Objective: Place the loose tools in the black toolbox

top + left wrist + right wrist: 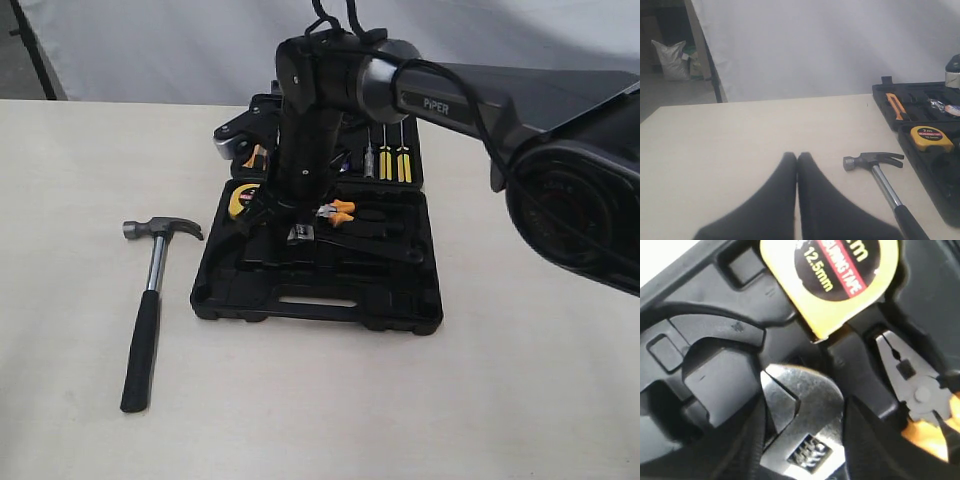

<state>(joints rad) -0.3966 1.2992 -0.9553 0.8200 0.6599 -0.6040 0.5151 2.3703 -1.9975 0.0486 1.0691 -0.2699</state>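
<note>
The steel claw hammer (152, 285) with a black handle lies on the table left of the black toolbox (320, 305), head towards the back; it also shows as hammer (875, 161) in the left wrist view. My right gripper (285, 225) reaches down into the near half of the case, and its fingers press both sides of the silver adjustable wrench (805, 410) head. The wrench handle (385, 247) slants right across the recesses. My left gripper (797, 155) is shut and empty above the bare table, left of the hammer. A clear-wrapped item (941, 106), perhaps the tape roll, lies in the far half.
A yellow tape measure (241, 200) and orange-handled pliers (340, 210) sit in the case beside my right gripper. Yellow-handled screwdrivers (390, 162) stand in the right part of the far half. The right arm (450, 100) spans the back right. A white backdrop (150, 50) stands behind the table.
</note>
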